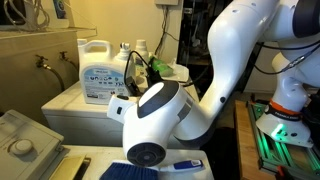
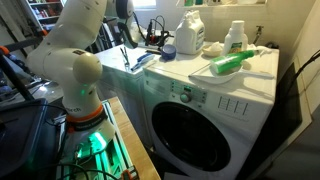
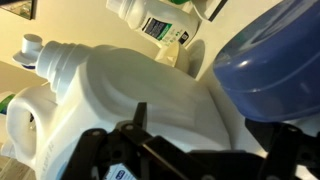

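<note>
My gripper is held sideways close beside a large white detergent jug, which fills most of the wrist view. Its dark fingers stand apart at the bottom edge with nothing between them. A blue round bowl lies just beside the jug. The jug stands on top of a white washing machine in both exterior views. The gripper is next to the jug, above the machine's top.
A green bottle lies on its side on the washer top, with a white bottle upright behind it. A white labelled bottle lies beyond the jug. The wall is close behind the washer. The robot base stands on a wooden table beside it.
</note>
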`<state>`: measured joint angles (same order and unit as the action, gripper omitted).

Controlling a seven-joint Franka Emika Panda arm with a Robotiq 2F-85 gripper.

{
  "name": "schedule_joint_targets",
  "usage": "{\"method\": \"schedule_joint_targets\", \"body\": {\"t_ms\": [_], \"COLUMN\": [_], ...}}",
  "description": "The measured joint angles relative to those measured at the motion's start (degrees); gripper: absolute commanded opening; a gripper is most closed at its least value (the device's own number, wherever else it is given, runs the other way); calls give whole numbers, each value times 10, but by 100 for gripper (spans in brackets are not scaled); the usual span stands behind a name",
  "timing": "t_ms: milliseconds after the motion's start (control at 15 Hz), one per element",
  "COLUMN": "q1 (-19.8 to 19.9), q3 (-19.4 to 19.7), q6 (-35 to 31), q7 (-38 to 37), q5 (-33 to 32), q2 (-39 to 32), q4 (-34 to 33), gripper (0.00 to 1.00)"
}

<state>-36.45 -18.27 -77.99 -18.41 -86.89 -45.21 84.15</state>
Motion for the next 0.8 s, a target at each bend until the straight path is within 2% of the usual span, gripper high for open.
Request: {"method": "schedule_joint_targets", "body": {"t_ms": [333,800], "q1": [16,54], "q3": [-1,-1], "q6": [-88,-283], "q7": [-72,-198], "q5": [59,110], "q2": [25,50], "q4": [-12,12], "gripper": [100,100]}}
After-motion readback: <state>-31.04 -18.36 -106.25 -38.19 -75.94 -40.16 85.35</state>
